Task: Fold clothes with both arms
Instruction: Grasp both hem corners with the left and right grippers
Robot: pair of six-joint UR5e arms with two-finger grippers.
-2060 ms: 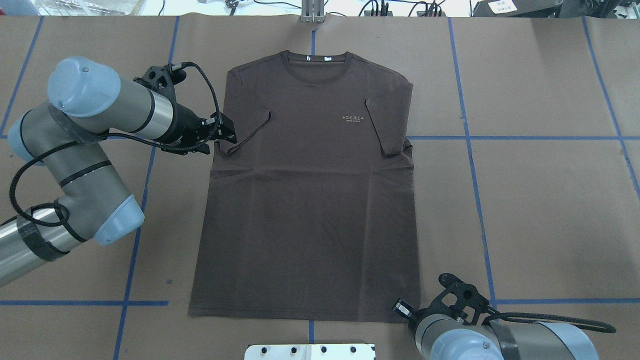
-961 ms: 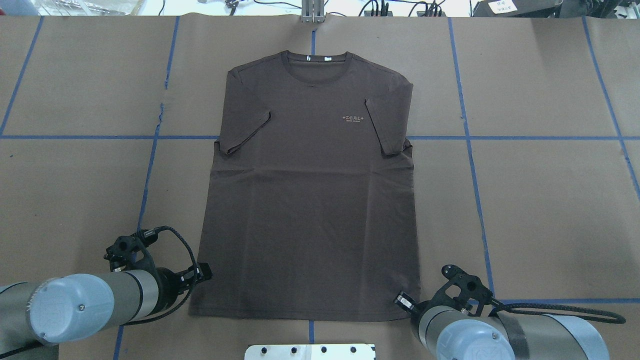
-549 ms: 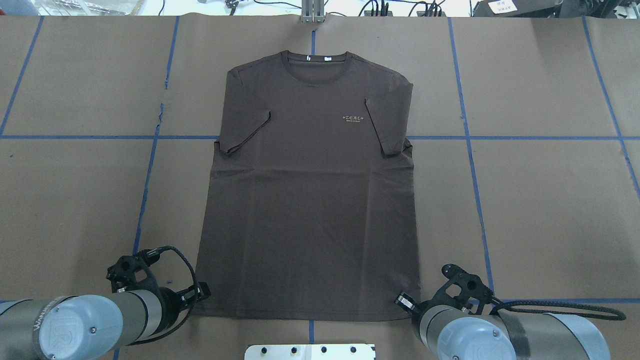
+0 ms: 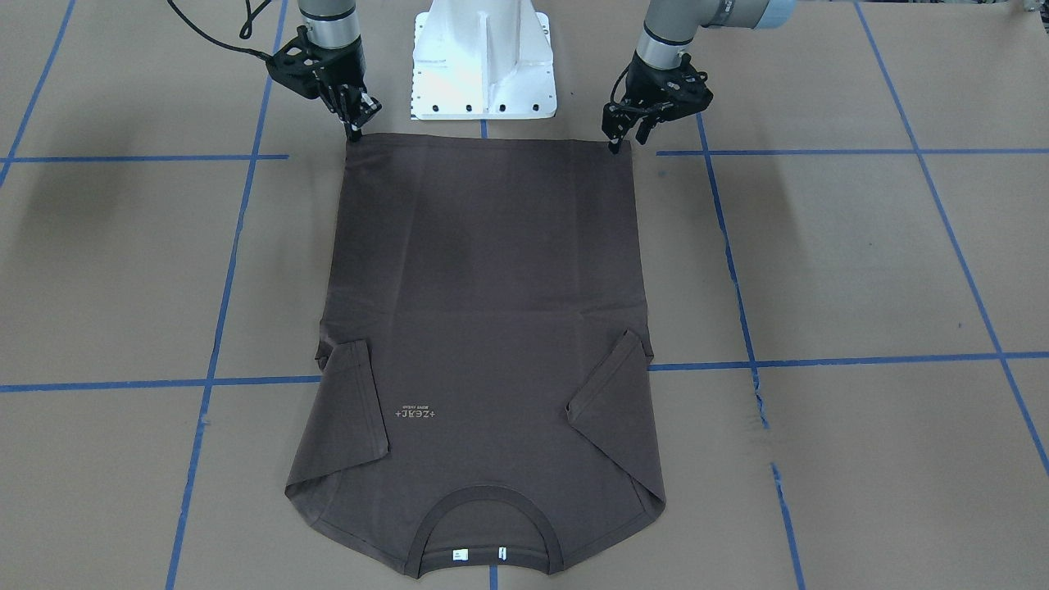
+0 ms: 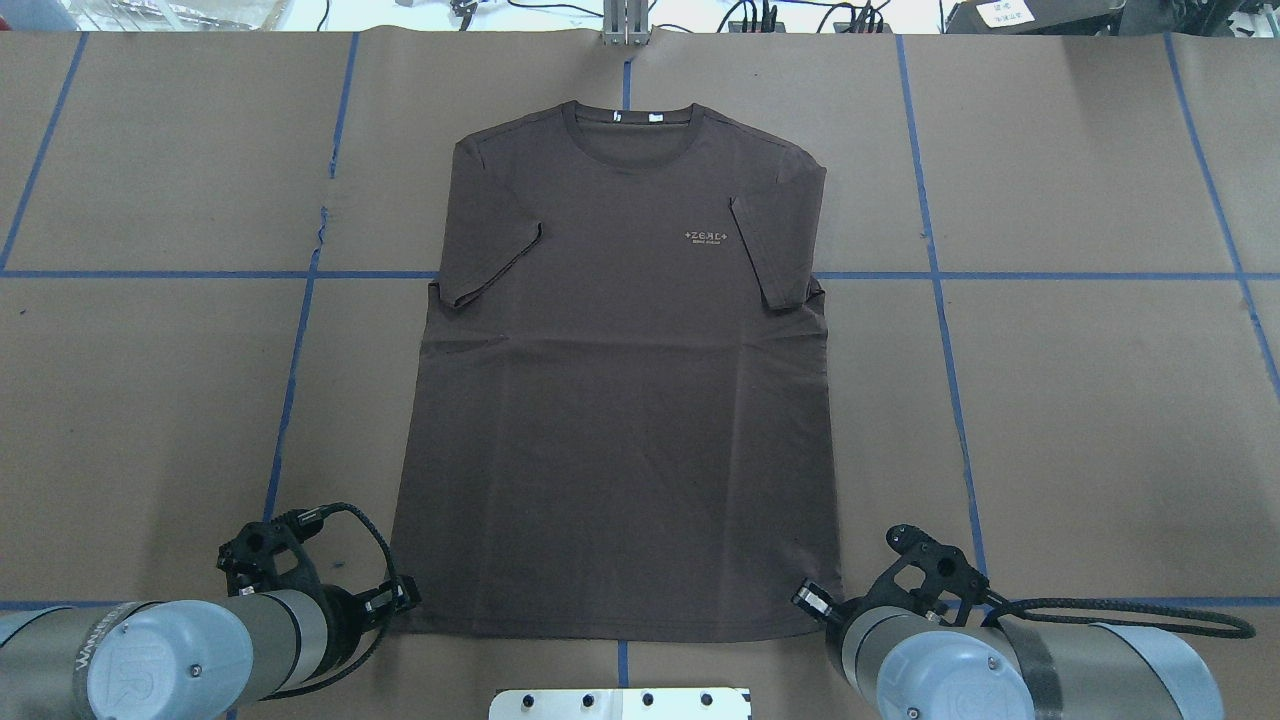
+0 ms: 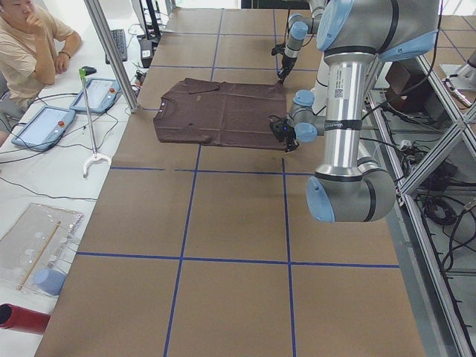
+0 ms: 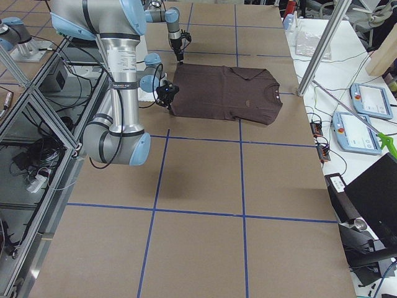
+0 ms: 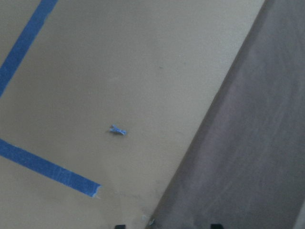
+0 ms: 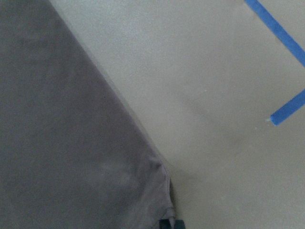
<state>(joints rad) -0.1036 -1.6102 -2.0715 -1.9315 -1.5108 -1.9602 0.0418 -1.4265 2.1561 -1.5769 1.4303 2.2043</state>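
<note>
The dark brown T-shirt [image 5: 620,400] lies flat on the brown paper, collar far from me and both sleeves folded inward; it also shows in the front view [image 4: 483,270]. My left gripper [image 5: 405,598] [image 4: 623,141] is low at the hem's left corner. In the left wrist view [image 8: 166,226] its fingertips stand apart on either side of that corner, open. My right gripper [image 5: 808,603] [image 4: 356,129] is at the hem's right corner. In the right wrist view [image 9: 171,223] its tips are together on the puckered corner of cloth [image 9: 62,119].
The white base plate [image 5: 620,703] sits just behind the hem. Blue tape lines [image 5: 290,380] cross the paper. In the left side view an operator [image 6: 30,37] sits by tablets [image 6: 97,93] and a metal post [image 6: 111,52] at the far table edge.
My left arm swung from the shirt's left sleeve down to the hem's left corner and settled beside it. My right gripper stayed at the hem's right corner.
</note>
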